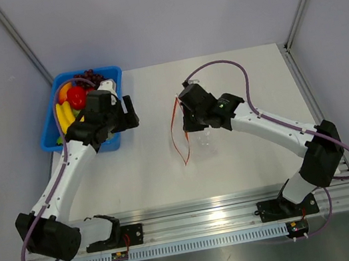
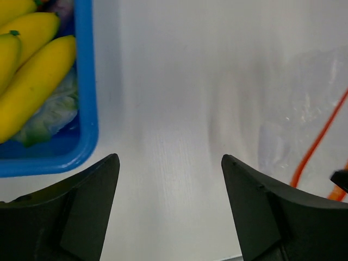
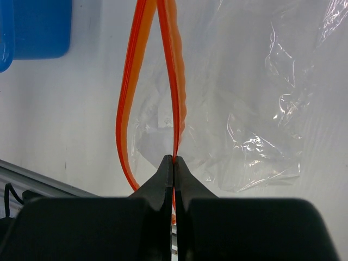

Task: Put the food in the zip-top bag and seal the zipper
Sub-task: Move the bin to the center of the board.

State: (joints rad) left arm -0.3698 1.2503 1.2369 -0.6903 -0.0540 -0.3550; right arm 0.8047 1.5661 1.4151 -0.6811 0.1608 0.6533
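The food lies in the blue tray (image 1: 50, 135): yellow bananas (image 1: 63, 115) (image 2: 30, 70), a red piece (image 1: 76, 97) and an orange one (image 1: 64, 91). My left gripper (image 1: 132, 111) (image 2: 169, 163) hangs open and empty just right of the tray, over bare table. The clear zip-top bag (image 1: 201, 138) (image 3: 250, 109) sits at mid-table, its mouth facing the left arm. My right gripper (image 1: 183, 112) (image 3: 174, 159) is shut on one side of the orange zipper (image 1: 176, 133) (image 3: 176, 81). The zipper's other side (image 3: 130, 98) bows away, so the mouth gapes. No food shows inside the bag.
Dark grapes (image 1: 87, 75) and a pale green leafy piece (image 2: 54, 111) also lie in the tray. The bag's edge and zipper (image 2: 318, 138) show at the right of the left wrist view. A metal rail (image 1: 241, 203) runs along the near table edge.
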